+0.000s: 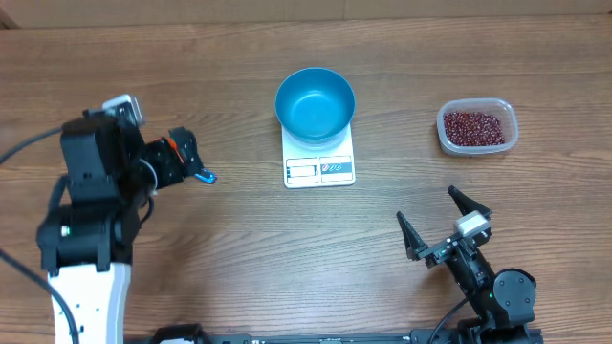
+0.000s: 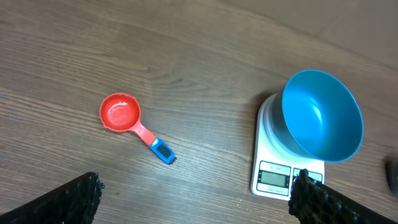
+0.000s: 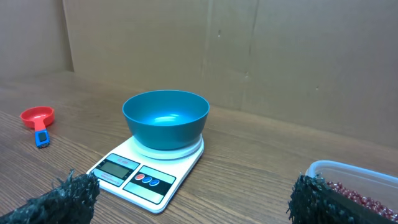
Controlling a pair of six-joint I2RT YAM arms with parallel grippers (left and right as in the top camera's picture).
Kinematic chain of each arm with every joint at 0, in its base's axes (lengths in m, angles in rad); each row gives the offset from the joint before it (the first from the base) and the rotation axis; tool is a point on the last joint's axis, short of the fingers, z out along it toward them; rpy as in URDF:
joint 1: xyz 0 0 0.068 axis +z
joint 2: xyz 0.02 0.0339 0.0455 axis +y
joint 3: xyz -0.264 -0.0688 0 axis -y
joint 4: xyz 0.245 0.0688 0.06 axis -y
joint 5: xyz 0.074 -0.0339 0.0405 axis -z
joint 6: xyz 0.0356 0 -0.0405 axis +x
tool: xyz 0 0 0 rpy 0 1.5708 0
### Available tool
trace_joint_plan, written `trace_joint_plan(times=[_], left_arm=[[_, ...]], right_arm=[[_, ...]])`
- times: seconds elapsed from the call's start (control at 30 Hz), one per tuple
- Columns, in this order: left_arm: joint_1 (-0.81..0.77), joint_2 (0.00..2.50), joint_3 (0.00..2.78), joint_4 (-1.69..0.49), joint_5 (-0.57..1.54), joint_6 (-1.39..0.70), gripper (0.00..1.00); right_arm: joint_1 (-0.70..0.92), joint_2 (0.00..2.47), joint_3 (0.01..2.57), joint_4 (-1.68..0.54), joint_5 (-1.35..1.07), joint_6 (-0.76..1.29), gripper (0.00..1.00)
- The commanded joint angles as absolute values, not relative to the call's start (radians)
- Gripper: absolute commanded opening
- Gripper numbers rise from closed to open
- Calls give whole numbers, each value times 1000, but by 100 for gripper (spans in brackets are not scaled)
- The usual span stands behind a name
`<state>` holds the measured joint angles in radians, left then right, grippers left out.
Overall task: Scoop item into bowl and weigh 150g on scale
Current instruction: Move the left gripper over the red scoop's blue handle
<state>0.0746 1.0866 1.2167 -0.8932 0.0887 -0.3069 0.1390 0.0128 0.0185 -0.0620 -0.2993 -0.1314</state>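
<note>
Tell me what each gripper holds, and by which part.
Nothing: the left gripper and right gripper are open and empty; the red scoop lies untouched.

The blue bowl (image 3: 165, 118) sits empty on the scale (image 3: 146, 173), mid-way across the desk (image 3: 255, 158). A red scoop (image 3: 37, 118) lies toward the left edge, and a tub (image 3: 336, 168) of beans (image 3: 359, 191) sits at the right. The right gripper (image 3: 193, 193) gapes wide.

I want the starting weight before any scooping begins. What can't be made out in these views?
- Scale readout: too small in the overhead view, and the digits are unreadable in both wrist views.
- Scoop: the overhead view shows only its blue handle end, because the left arm covers the cup.
- Tub of beans: cut off by the right wrist frame's edge. A right pincer finger hides its near corner.
</note>
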Motion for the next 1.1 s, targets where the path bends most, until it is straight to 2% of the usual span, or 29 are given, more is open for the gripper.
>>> trace_joint_plan(times=[0.0,0.77,1.07], left_arm=[[78,1124,1254,-896,79,-292,100],[78,1258,1254,-860,67,-296,100],[78,1391,1254,-885,-109,-643,100]], right_arm=[[145,5,8,-57,-292,-127,100],[145,5,8,-57,-292,-127,100],[145,5,8,-57,-292,-127,100]])
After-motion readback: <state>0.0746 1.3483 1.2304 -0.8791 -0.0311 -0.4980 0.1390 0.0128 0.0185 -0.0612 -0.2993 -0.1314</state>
